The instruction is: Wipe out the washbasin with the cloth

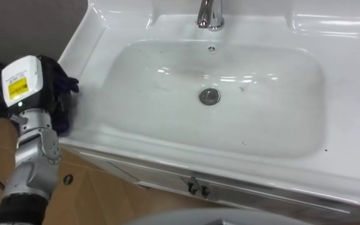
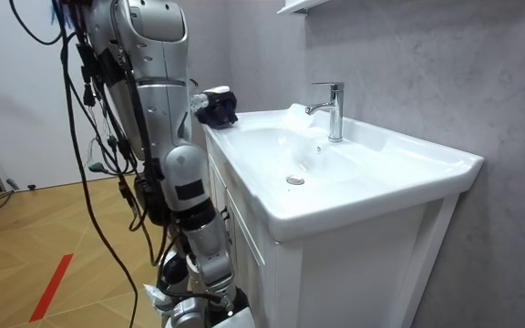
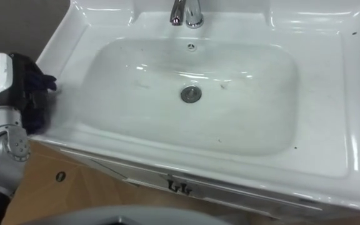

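The white basin (image 1: 99,37) has a shallow bowl with a metal drain (image 1: 209,95) in its middle and a chrome faucet (image 1: 210,15) at the back. My left hand (image 1: 50,75) is at the basin's left rim, its fingers curled round a dark blue cloth (image 1: 70,83) that rests against the rim's outer edge. In the room view the cloth (image 2: 217,113) shows bunched at the basin's far corner. I stand right in front of the basin. My right hand (image 2: 188,308) hangs low beside the cabinet.
A white cabinet (image 1: 167,181) with small door handles carries the basin. A wooden floor (image 1: 92,200) lies below, and a grey wall (image 2: 408,55) rises behind the faucet. The wide rim on the right (image 1: 349,94) is bare.
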`<state>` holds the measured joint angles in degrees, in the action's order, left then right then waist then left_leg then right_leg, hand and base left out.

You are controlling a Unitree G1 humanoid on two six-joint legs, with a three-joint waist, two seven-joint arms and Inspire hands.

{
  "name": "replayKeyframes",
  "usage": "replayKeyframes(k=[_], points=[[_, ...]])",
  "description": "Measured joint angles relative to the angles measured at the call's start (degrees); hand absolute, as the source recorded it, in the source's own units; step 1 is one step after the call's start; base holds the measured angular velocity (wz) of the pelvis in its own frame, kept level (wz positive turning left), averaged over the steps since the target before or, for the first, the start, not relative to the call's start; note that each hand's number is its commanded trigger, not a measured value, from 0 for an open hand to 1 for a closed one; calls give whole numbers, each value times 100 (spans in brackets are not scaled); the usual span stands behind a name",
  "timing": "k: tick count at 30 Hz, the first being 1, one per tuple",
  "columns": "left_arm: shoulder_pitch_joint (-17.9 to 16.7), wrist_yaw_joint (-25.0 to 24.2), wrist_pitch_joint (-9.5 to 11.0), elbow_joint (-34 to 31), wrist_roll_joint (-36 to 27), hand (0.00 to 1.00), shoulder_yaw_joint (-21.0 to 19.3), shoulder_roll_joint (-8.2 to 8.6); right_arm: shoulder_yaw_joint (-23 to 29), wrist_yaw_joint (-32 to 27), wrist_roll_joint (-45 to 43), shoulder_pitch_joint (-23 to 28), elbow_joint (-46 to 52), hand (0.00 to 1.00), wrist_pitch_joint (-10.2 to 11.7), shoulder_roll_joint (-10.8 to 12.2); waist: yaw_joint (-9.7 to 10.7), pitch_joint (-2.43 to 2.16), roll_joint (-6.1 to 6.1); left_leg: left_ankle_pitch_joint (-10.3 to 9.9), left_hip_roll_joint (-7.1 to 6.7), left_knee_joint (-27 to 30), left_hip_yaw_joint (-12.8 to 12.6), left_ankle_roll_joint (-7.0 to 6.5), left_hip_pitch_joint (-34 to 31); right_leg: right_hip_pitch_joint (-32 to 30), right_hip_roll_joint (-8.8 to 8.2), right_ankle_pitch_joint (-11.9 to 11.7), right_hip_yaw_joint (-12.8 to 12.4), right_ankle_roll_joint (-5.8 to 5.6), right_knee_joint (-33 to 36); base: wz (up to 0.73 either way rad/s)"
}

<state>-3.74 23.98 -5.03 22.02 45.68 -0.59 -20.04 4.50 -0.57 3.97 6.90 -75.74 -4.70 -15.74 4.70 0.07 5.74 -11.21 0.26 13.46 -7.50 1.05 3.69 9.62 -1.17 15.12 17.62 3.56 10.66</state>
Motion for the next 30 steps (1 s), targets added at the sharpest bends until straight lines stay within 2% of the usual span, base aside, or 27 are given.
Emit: replayKeyframes(k=[2, 3, 4, 5, 11, 30], points=[[-9, -1, -1, 0, 0, 100, 2, 59, -9, 0, 24, -2, 16, 0, -12, 2, -21, -1, -18, 0, 0, 10, 9, 0, -8, 0, 0, 1, -2, -2, -16, 0], [-8, -1, -1, 0, 0, 50, 1, 59, -9, 0, 26, -7, 23, 0, -10, 2, -19, -1, -18, 0, 0, 13, 10, 0, -13, 0, 0, 1, -3, -2, -17, 0], [-8, -1, 0, -1, 0, 13, 2, 59, -9, 0, 25, -9, 43, 0, -5, 2, -12, -1, -19, 0, -1, 14, 10, 0, -23, 1, 0, 1, -3, -2, -15, 0], [-8, -1, 0, -1, 0, 0, 5, 61, -16, 0, 26, -4, 65, 0, -6, 3, -5, -1, -19, 0, -1, 14, 8, -1, -21, 1, 2, 1, -5, -2, -15, 0], [-15, -74, 5, 24, -3, 0, 8, 136, -46, 58, 5, -4, 75, 0, -4, 2, 0, -3, -20, 0, 0, 4, -5, -1, 16, 28, 9, -13, 9, 2, -3, 0], [-12, -146, 50, -69, 0, 0, 1, 147, -42, 71, 276, 3, 222, 0, 95, 19, 11, -11, -6, 0, -2, 0, 11, 0, 4, 34, 18, -14, -23, 4, -91, 0]])
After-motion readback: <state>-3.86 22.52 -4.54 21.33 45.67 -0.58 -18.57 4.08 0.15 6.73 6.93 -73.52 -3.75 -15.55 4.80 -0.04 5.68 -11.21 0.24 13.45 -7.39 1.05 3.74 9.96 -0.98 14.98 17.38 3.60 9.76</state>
